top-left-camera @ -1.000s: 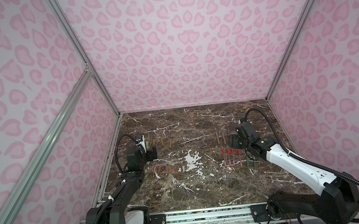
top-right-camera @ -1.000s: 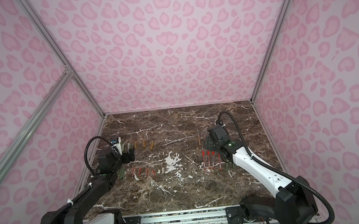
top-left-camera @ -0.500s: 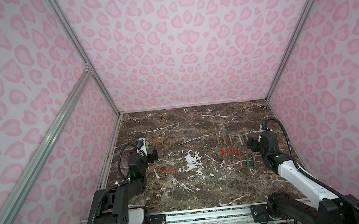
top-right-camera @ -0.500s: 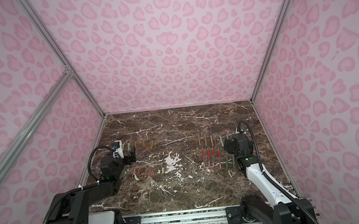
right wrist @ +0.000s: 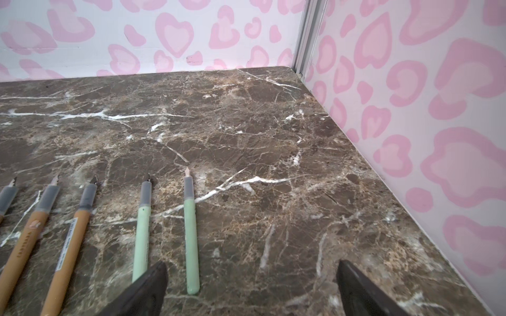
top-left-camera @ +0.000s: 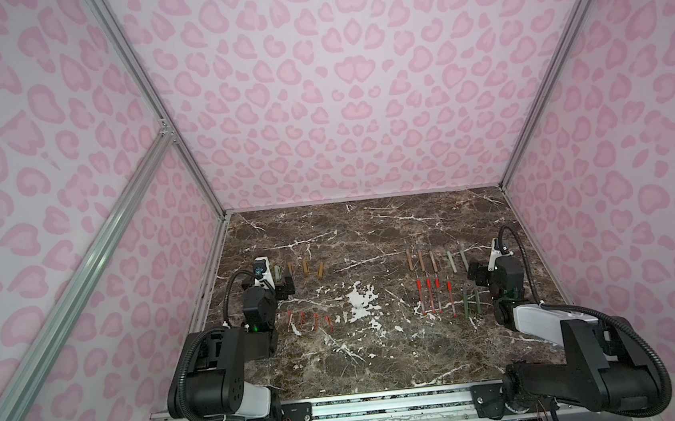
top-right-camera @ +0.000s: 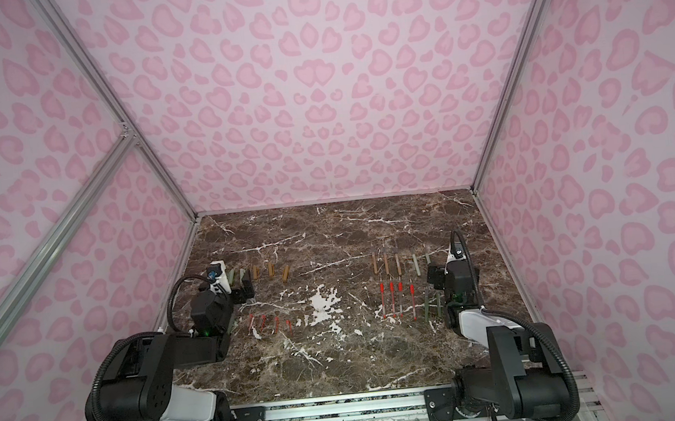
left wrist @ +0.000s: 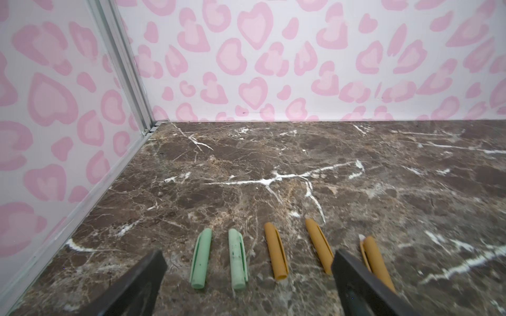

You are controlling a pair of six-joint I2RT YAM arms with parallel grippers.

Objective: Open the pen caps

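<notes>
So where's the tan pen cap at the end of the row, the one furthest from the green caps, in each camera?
In a top view: the tan pen cap lies left of centre, at the right end of the far cap row.
In a top view: same spot.
Left wrist: low, right of middle.
Right wrist: not in it.
Shared landmark: the pale green caps at the row's other end.

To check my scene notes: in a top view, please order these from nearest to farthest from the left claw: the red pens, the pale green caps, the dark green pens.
1. Pale green caps, right at the left claw.
2. Red pens, right of the middle.
3. Dark green pens, farther right still.
</notes>
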